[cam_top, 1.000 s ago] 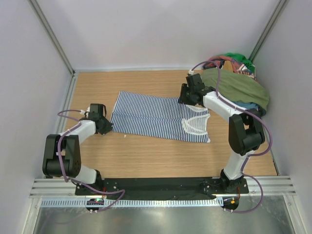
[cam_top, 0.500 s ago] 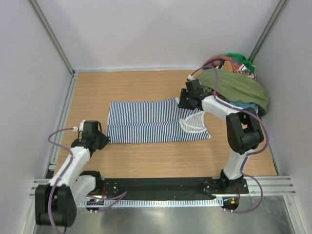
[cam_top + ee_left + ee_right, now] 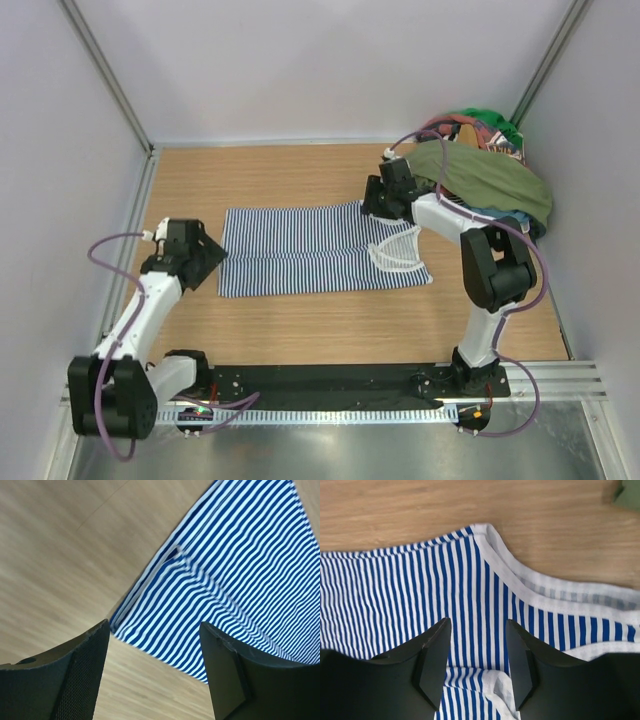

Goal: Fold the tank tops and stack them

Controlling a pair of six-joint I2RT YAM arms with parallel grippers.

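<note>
Since half a second ago my left arm (image 3: 150,300) has risen higher above the bench. The left gripper (image 3: 212,256) now sits just beside the left hem edge of the thin navy-and-white striped cloth tank top (image 3: 305,250); before, it hung lower, at about the same spot. The top itself lies where it did then. From the left wrist camera I see the left fingers (image 3: 75,675) spread wide. The striped hem corner shows in the gap between them and nothing is clamped. A small fold lifts the edge near that corner. The fingertips do not touch the pale wooden bench (image 3: 300,320).

The striped top lies flat across the middle of the bench, with its hem to the left and its white-trimmed neck and armholes to the right.

My right gripper (image 3: 370,205) sits over the far-right edge of the striped top, much as it did a moment ago. Through the right wrist camera the right fingers (image 3: 432,655) stand moderately apart above the stripes, close to a curved white trim band. They grip nothing that I can see.

Farther right, the olive green cloth tank top (image 3: 490,178) drapes over a heap of mixed coloured garments (image 3: 490,128) in the far-right corner, apart from the striped one.
</note>
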